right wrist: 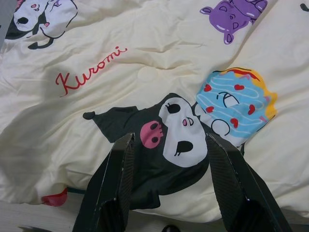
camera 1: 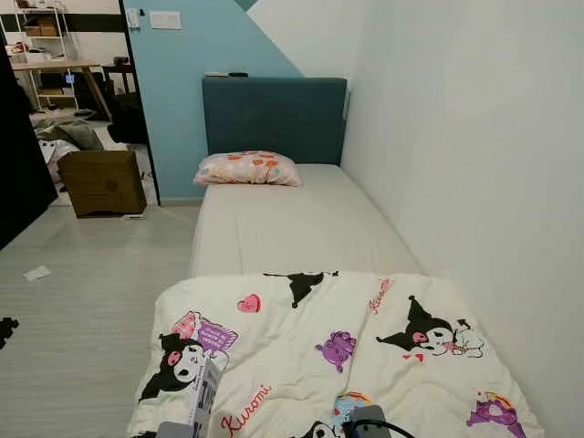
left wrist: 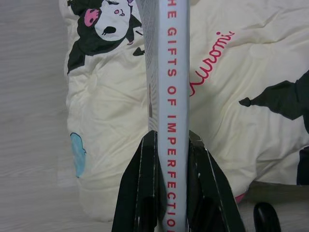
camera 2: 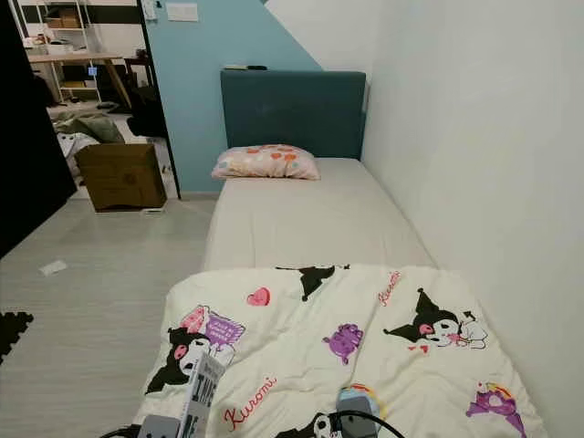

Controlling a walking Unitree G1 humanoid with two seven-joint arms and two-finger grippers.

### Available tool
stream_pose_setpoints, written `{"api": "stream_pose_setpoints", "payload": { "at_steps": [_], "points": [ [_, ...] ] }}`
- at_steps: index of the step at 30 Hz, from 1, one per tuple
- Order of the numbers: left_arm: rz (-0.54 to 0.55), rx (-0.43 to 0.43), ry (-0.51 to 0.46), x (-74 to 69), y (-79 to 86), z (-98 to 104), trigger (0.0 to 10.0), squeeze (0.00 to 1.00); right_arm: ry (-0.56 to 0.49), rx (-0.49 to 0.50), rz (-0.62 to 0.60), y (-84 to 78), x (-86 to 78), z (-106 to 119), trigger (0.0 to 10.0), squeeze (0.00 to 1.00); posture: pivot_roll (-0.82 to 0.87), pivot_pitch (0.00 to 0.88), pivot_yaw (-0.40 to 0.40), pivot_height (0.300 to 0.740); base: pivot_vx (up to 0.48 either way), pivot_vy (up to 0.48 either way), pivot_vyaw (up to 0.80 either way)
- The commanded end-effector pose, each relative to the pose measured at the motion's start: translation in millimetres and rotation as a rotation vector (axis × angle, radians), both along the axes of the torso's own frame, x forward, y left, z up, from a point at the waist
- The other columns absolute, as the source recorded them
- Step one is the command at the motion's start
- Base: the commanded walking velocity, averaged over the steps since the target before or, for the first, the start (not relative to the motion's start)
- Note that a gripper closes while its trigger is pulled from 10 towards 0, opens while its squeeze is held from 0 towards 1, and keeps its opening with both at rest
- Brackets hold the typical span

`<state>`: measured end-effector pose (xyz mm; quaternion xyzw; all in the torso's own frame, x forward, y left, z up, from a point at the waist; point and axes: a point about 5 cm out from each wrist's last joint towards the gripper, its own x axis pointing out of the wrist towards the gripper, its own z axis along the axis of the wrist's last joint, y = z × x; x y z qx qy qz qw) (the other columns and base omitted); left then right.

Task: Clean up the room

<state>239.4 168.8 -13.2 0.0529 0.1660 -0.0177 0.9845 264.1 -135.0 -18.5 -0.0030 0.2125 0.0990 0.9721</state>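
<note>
The bed [camera 1: 301,219] runs along the wall on the right. A pillow [camera 1: 247,169] lies at its far end, before the headboard [camera 1: 274,117]. A blanket [camera 1: 328,356] covers the near end. A box [camera 1: 101,182] stands on the floor [camera 1: 82,310], left of the bed.

Grey book [left wrist: 173,96] pinched in my left pincer [left wrist: 171,145].
Spine with red lettering faces me; it hangs above the cream cartoon-print blanket [camera 1: 347,356].

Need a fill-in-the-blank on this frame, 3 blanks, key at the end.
1. The left hand is shut on a ____, spine facing the wrist camera.
2. The right hand hovers ____ over the Kuromi quilt.
3. The pillow lies against the teal ____.

Missing words: book; open; headboard
</note>
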Motion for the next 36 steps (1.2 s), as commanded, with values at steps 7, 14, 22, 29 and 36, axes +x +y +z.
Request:
{"api": "stream_pose_setpoints", "payload": {
  "at_steps": [7,14,22,29,36],
  "points": [
    [0.006,0.030,-0.021,-1.4,2.9,2.1,10.0,0.00,0.027,-0.003,0.005,1.2,-6.3,-6.0,10.0,0.00,0.01,0.126,-0.015,0.740,0.000,0.000,0.00],
    [-0.002,0.023,-0.018,-2.2,0.9,1.5,10.0,0.00,0.021,-0.002,0.008,1.8,-5.7,-5.3,10.0,0.00,0.01,0.127,-0.012,0.740,0.000,0.000,0.00],
    [-0.016,0.017,-0.013,-1.7,-1.7,1.1,10.0,0.00,0.016,-0.002,0.004,1.1,-5.3,-4.7,10.0,0.00,0.01,0.129,-0.011,0.740,0.000,0.000,0.00],
    [-0.021,0.011,-0.013,-1.1,-3.6,1.4,10.0,0.00,0.016,-0.005,0.005,0.3,-5.3,-4.7,10.0,0.00,0.01,0.129,-0.011,0.740,0.000,0.000,0.00],
    [-0.024,0.008,-0.016,0.0,-4.0,2.2,10.0,0.00,0.015,-0.004,0.006,0.9,-4.9,-4.3,10.0,0.00,0.01,0.130,-0.011,0.740,0.000,0.000,0.00]
  ]
}}
